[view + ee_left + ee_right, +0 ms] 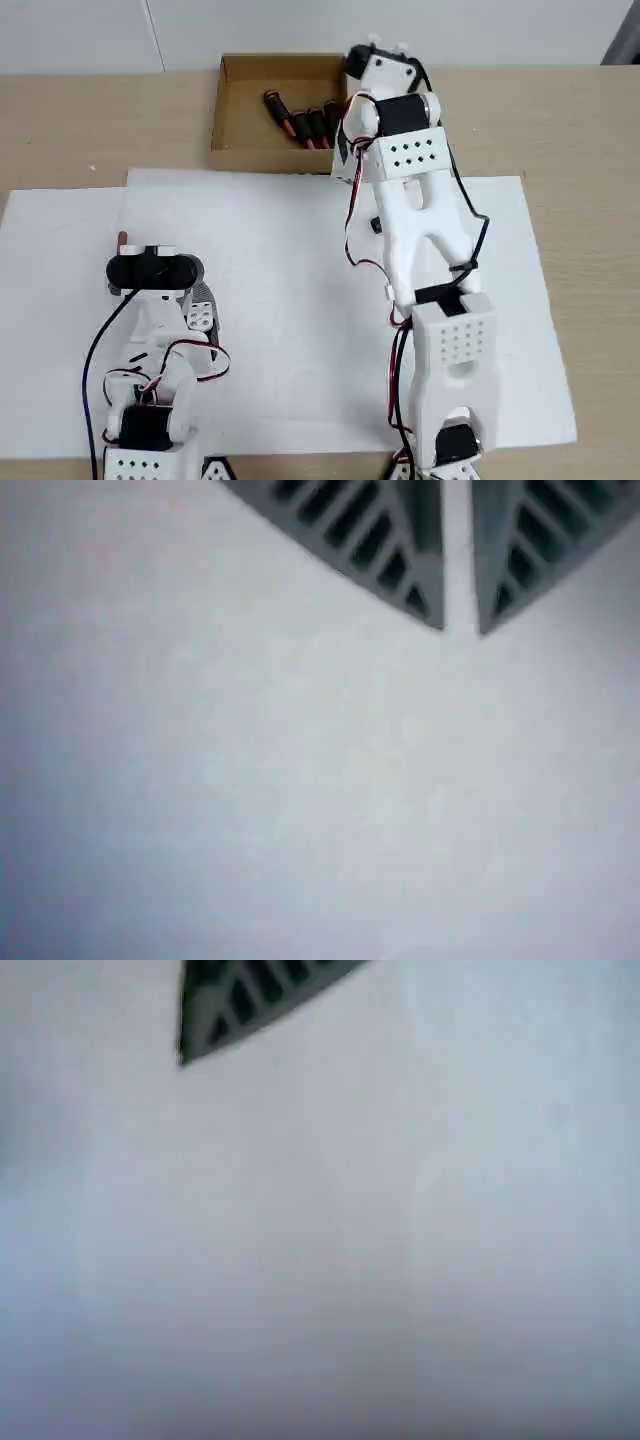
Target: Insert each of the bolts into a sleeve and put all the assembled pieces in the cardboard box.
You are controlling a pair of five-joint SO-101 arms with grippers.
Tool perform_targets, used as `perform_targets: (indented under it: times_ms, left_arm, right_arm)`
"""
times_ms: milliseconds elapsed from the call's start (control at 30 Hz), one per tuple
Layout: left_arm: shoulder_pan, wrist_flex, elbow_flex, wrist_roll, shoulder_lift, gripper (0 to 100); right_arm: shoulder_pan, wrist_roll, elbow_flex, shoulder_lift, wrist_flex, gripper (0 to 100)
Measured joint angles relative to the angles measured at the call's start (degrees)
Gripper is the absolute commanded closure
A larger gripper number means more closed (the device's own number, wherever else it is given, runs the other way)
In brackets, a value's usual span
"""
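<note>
A: Where do the assembled pieces [303, 122] lie?
B: In the cardboard box [245, 100], side by side toward its right half. The box stands on the counter [80, 120], just beyond the white paper sheet [280, 260].
A: And the right arm [420, 200]?
B: It stretches across the sheet to the box's right wall. Whether the right tool [245, 1000] is wide or narrow cannot be told.
A: The left tool [459, 620]?
B: Narrow, with a thin slit between its jaws and nothing in it, close over the paper. The left arm [155, 330] sits folded at the sheet's near left.
</note>
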Motion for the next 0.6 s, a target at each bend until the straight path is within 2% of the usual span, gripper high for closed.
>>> perform_targets:
  times_ms: [333, 600]
  left_arm:
    - [0.0, 0.0, 0.0, 0.0, 0.0, 99]
    - [0.0, 0.0, 0.0, 0.0, 0.0, 99]
  right_arm:
    - [2.8, -6.3, 0.0, 5.9, -0.1, 81.9]
    - [2.9, -8.3, 0.0, 9.8, -0.2, 82.1]
